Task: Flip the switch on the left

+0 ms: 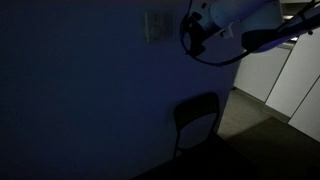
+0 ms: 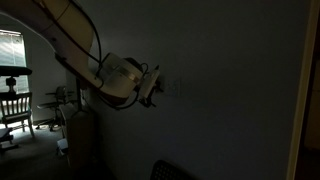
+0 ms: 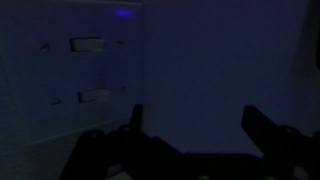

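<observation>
The room is dark. A pale switch plate (image 1: pixel 157 27) is mounted on the wall, also seen as the plate (image 2: pixel 172 87) just beyond the gripper. In the wrist view the switch plate (image 3: pixel 75 75) lies at the left and shows two switches, one (image 3: pixel 85 44) above the other (image 3: pixel 93 96); which of them is the left one I cannot tell. My gripper (image 3: pixel 196 122) is open, with bare wall between its dark fingers (image 3: pixel 137 118). In both exterior views the gripper (image 1: pixel 193 35) (image 2: pixel 153 87) hovers close to the wall beside the plate, apart from it.
A dark chair (image 1: pixel 197 120) stands against the wall below the arm, its top showing as the chair (image 2: pixel 170 172). White cabinets (image 1: pixel 290 75) stand at the side. A lit window (image 2: pixel 10 50) and a wooden chair (image 2: pixel 15 105) lie behind the arm.
</observation>
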You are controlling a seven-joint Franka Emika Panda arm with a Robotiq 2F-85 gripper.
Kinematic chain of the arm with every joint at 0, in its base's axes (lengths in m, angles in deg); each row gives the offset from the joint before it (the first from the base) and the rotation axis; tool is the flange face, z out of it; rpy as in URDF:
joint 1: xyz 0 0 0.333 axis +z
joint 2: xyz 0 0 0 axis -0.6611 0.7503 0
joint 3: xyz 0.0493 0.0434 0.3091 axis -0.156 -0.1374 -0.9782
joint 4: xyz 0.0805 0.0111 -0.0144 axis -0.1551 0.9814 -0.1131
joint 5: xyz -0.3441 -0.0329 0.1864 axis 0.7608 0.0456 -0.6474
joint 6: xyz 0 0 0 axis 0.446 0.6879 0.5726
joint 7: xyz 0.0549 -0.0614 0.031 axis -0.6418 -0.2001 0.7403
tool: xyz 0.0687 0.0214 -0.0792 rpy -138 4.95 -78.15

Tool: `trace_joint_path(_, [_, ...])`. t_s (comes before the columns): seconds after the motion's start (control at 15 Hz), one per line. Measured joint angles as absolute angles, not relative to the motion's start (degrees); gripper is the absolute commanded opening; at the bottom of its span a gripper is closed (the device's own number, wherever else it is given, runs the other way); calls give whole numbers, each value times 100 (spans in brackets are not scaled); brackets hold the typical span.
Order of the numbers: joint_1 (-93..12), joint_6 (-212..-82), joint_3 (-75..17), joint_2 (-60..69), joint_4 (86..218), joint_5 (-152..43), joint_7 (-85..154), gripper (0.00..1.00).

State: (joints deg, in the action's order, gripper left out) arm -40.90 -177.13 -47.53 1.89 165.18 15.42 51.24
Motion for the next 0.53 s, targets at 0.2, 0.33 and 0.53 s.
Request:
trace_joint_path(0.2, [-4091,-17706,-4734,246,16355,1560,5125,100])
trace_joint_path(0.33, [-4091,-17704,-4709,248,16255,1569,5124,100])
trace_joint_path(0.53, [-4092,-17700,-4671,250,16155,1573,5120,100])
